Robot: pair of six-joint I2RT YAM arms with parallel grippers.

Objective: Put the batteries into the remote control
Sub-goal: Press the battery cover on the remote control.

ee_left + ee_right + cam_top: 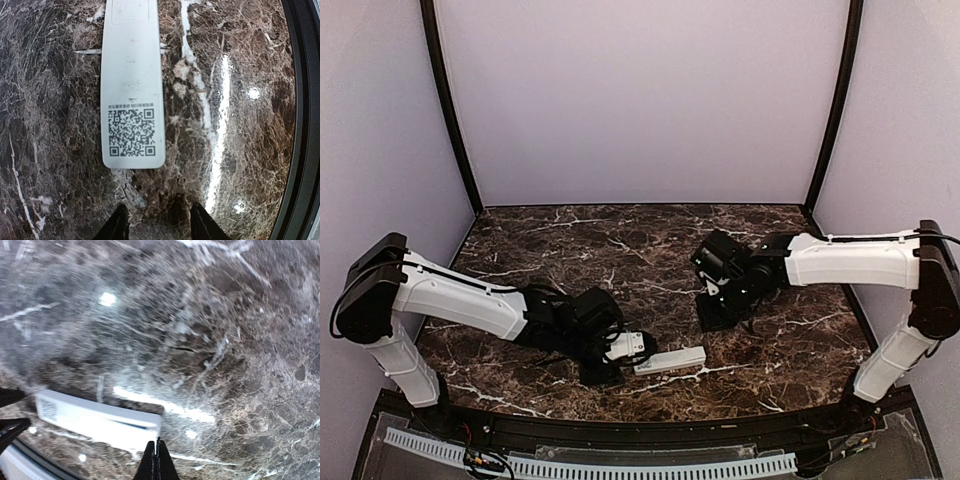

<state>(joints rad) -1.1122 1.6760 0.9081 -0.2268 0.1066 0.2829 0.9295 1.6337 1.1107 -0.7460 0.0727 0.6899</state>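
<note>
the remote control lies flat on the dark marble bench near its front edge, back face up (a square code label sits at the end nearest the left wrist camera). the left jaws are released. their fingertips stand apart with only bench between them, and the remote's end is just beyond, untouched. the right jaws are clenched on nothing, fingertips pressed together over the bench, apart from the remote.
</note>
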